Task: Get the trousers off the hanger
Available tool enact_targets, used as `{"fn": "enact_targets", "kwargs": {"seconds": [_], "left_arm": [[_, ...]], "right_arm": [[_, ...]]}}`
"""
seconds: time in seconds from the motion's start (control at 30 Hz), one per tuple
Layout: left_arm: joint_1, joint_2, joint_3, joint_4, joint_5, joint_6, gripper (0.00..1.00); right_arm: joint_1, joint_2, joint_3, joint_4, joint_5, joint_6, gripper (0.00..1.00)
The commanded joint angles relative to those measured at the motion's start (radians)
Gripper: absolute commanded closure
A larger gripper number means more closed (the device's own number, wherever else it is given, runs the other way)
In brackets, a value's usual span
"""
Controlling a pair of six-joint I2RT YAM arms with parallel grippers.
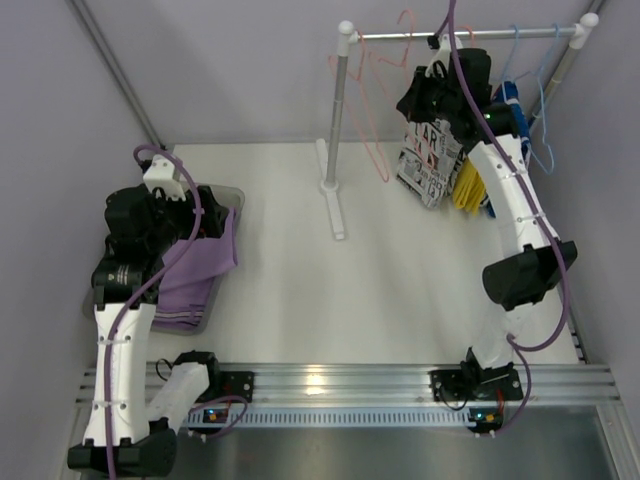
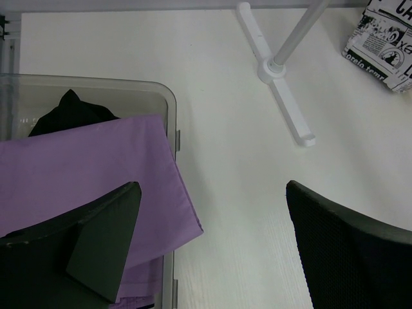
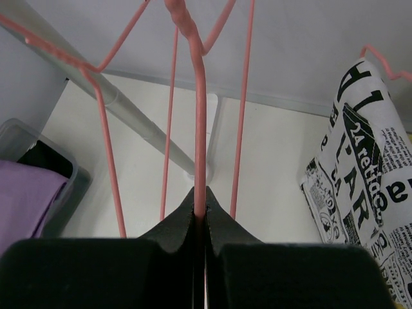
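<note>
From above, we see a white table [image 1: 330,290] with a clear bin [image 2: 129,87] at 9 o'clock. The lilac trousers [image 2: 84,167] lie folded across the bin and spill over its rim towards 3 o'clock. The black trousers [image 2: 67,109] sit inside the bin, peeking out past the lilac edge. The left gripper [image 2: 211,193] hovers over the bin's rim, its 2 fingers spread wide and holding nothing. At 1 o'clock the right arm reaches up to a rail [image 1: 400,35]. There the right gripper [image 3: 199,212] has its jaws pressed together on the wire of a pink hanger [image 3: 201,129]. A black-and-white printed garment [image 1: 425,160] hangs just beside it, and a yellow garment [image 1: 466,188] hangs further towards 3 o'clock
</note>
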Motion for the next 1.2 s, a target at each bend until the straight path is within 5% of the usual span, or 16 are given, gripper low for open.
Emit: {"fn": "enact_targets", "kwargs": {"seconds": [0.0,0.43,0.63,0.8,1.0,1.17], "left_arm": [[-0.001,-0.005,0.019,-0.003,-0.020,-0.008,0.01],[-0.001,0.045,0.037,-0.057,-0.033,0.043,0.01],[-0.001,0.084,0.089,-0.072,-0.036,0.051,0.01],[-0.001,0.102,0.099,-0.120,0.013,0.066,0.01],[-0.003,0.148,0.102,-0.210,0.186,0.231,0.01],[-0.001,0.190,0.126,-0.250,0.026,0.269,0.01]], "right_arm": [[0.013,0.008,0.050,0.090,0.030,-0.035,1.00],[0.014,-0.107,-0.116,0.086,-0.002,-0.023,0.77],[0.010,-0.282,-0.271,0.093,-0.001,-0.018,0.48],[0.012,-0.555,-0.527,0.193,0.031,-0.027,0.02],[0.001,-0.848,-0.795,0.176,0.060,-0.034,0.00],[-0.111,-1.116,-1.065,0.146,0.025,-0.024,0.00]]}}
